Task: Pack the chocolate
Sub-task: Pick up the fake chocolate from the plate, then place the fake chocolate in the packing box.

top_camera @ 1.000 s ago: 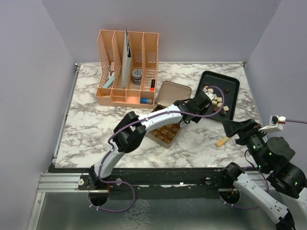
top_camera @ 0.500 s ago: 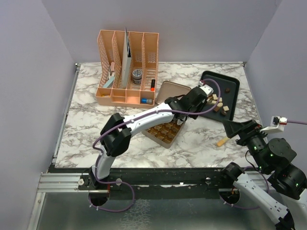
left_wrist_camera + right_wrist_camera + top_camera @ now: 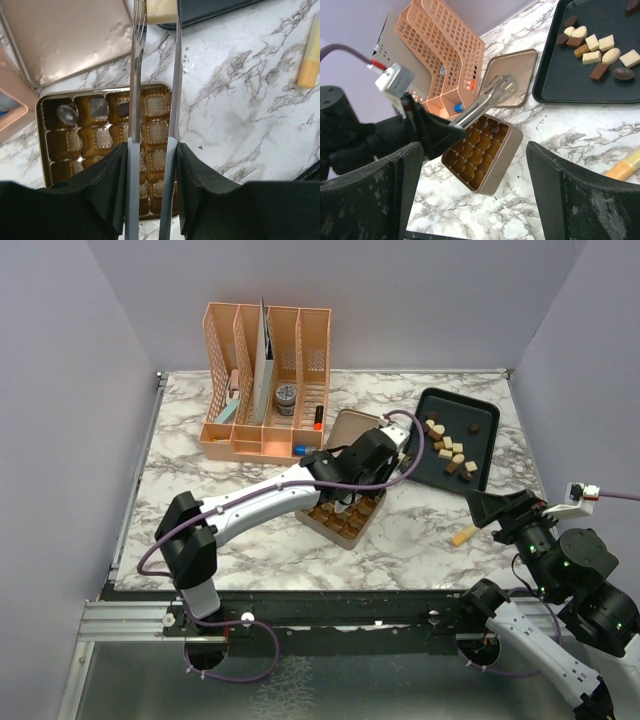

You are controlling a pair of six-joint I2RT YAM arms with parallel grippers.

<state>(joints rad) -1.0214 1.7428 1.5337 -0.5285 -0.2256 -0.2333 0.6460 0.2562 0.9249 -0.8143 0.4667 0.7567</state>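
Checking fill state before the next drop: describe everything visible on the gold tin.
The gold tin is square, metallic-looking, open, flat on the marble table. Its insert forms cells, mostly empty; some near one corner hold pieces. The lid lies apart behind it. The left end effector, gripping a cream piece, reaches across above it.

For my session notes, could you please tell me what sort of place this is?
Probably a lab robot test cell: a marble-patterned table boxed in by plain lavender walls, with a staged peach desk organizer and black tray.
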